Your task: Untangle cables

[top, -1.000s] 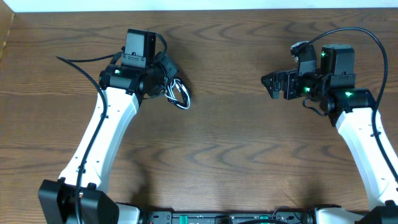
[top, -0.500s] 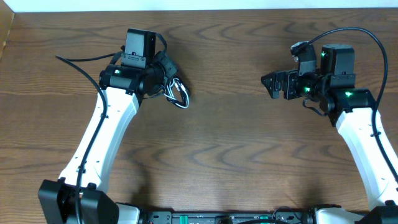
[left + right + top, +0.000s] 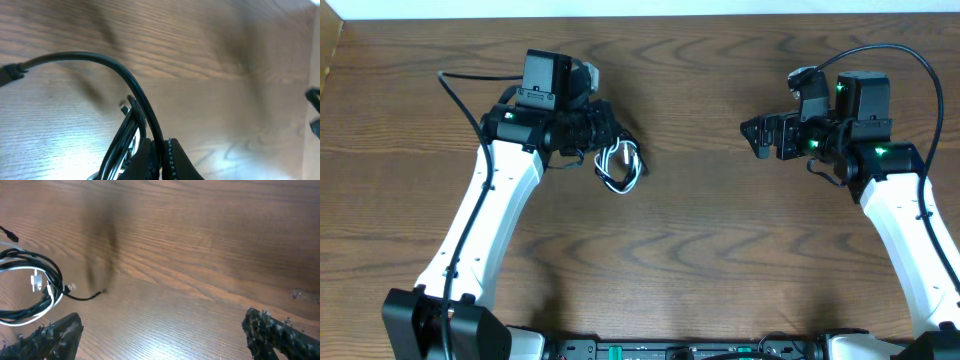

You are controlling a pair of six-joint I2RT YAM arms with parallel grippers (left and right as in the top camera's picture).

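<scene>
The cables (image 3: 619, 167), one black and one white, form a small looped bundle hanging just below my left gripper (image 3: 612, 135) at the upper left of the table. In the left wrist view the left gripper (image 3: 163, 152) is shut on a black cable (image 3: 116, 66) that arcs away to the left, with more black and white loops (image 3: 128, 131) beside the fingers. My right gripper (image 3: 753, 138) stands wide open at the upper right, well apart from the bundle. Its wrist view shows the bundle (image 3: 31, 288) at far left and nothing between the fingers (image 3: 56, 336).
Brown wooden tabletop (image 3: 690, 230) all around. A thick black arm wire (image 3: 460, 95) loops off the left arm, another (image 3: 890, 55) arches over the right arm. The table's far edge meets a pale wall at the top.
My left gripper has swung to the right, carrying the cable bundle with it; the bundle now hangs further right and lower. The right arm has not moved.
</scene>
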